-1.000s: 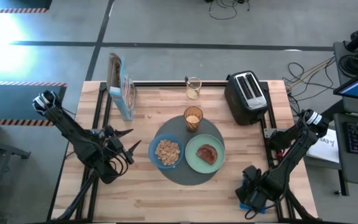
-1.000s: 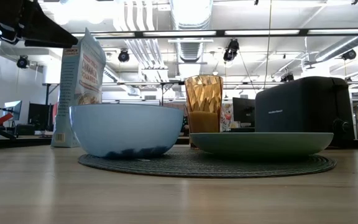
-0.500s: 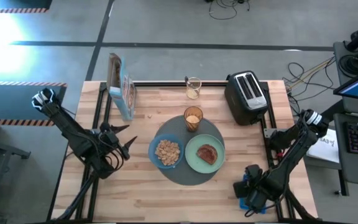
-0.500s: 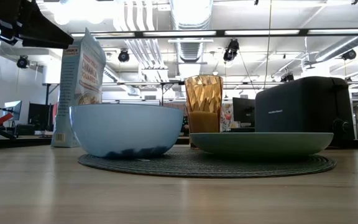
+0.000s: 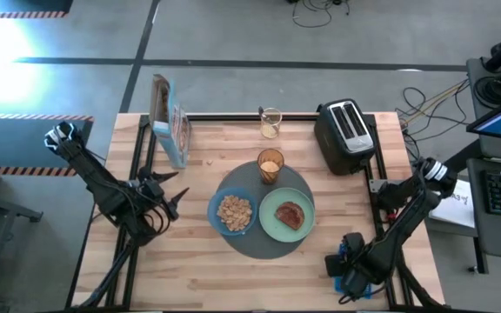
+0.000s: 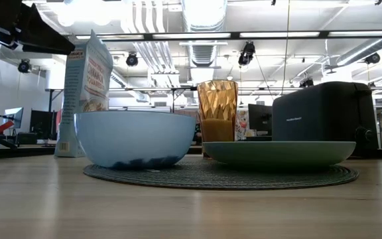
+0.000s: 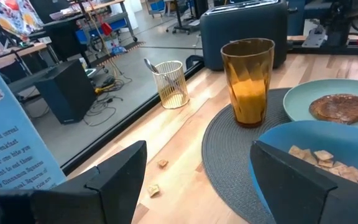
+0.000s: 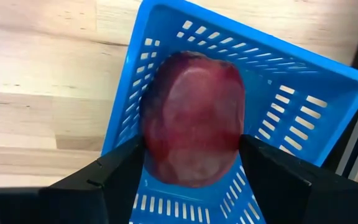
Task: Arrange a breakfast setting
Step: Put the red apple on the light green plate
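The left claw (image 5: 174, 193) is held apart beside the blue bowl (image 5: 233, 211). The right claw (image 8: 188, 171) is seen part open over a red apple (image 8: 194, 118) in a blue basket (image 8: 297, 106).

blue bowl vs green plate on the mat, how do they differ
The blue bowl is deep with high walls; the green plate is shallow and flat. The blue bowl holds cereal pieces; the green plate holds a single browned slice. Both are round and sit side by side on the dark mat.

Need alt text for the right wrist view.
A dark red apple sits in a blue slotted basket on the wooden table, between the fingers of the right tool, which flank it on both sides.
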